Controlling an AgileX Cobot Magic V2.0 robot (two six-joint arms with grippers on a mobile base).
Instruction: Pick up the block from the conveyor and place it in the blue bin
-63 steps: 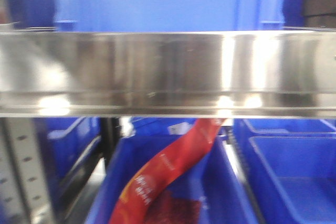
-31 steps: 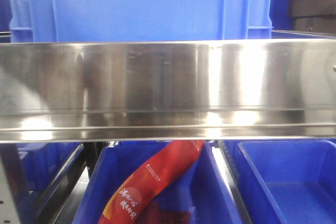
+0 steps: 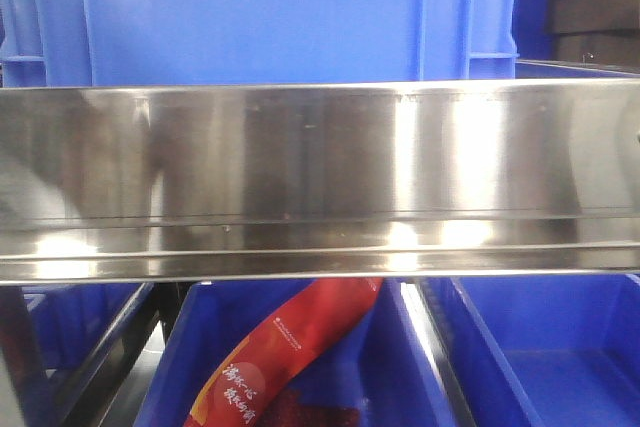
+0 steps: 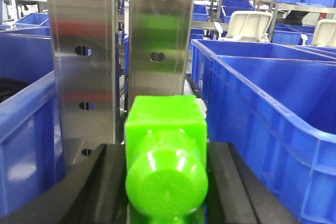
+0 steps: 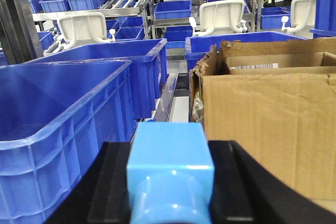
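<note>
Your left gripper (image 4: 166,192) is clamped on a bright green plastic block (image 4: 165,129), with perforated steel uprights (image 4: 84,61) behind it and a deep blue plastic bin (image 4: 262,103) just to its right. Your right gripper (image 5: 170,192) squeezes a light blue plastic block (image 5: 170,150), between the same blue bin (image 5: 63,129) on its left and a torn brown cardboard box (image 5: 268,124) on its right.
</note>
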